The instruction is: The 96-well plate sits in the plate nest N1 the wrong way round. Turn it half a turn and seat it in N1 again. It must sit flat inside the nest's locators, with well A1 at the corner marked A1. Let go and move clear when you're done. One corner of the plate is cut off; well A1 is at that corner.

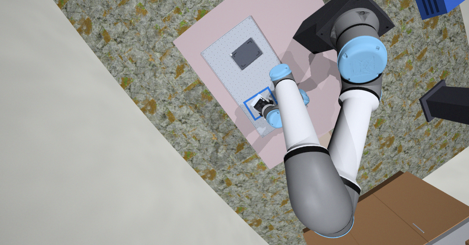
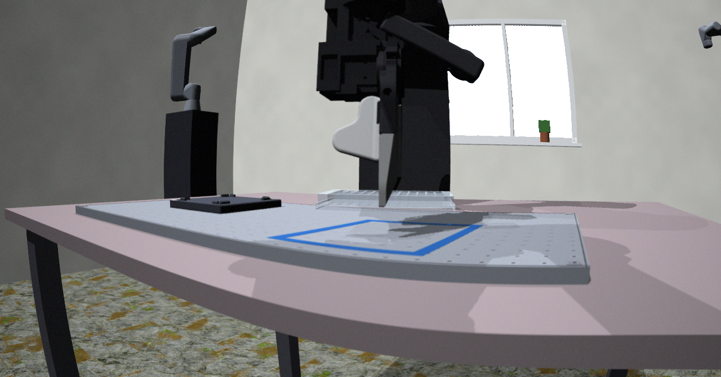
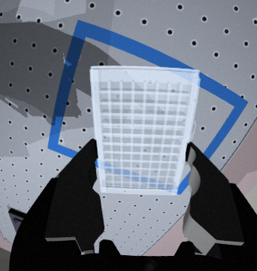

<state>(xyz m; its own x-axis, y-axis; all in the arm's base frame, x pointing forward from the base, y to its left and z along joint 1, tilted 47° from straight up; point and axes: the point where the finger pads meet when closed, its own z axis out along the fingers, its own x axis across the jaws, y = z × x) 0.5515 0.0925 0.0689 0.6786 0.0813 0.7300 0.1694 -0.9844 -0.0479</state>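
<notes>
One 96-well plate (image 3: pixel 143 129) clamped in tool (image 3: pixel 141 177) by its long sides; held level above blue-outlined square (image 2: pixel 375 236) on breadboard (image 2: pixel 524 251); plate nest N1 (image 2: pixel 225 203) vacant.

Clear gridded plate (image 3: pixel 143 129) — blue square outline (image 3: pixel 222 94) — grey dotted breadboard (image 3: pixel 204 34).

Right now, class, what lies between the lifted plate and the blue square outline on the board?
Nothing solid: in the side view the plate, held by the claw, hangs above the blue outline with only shadow under it.
</notes>
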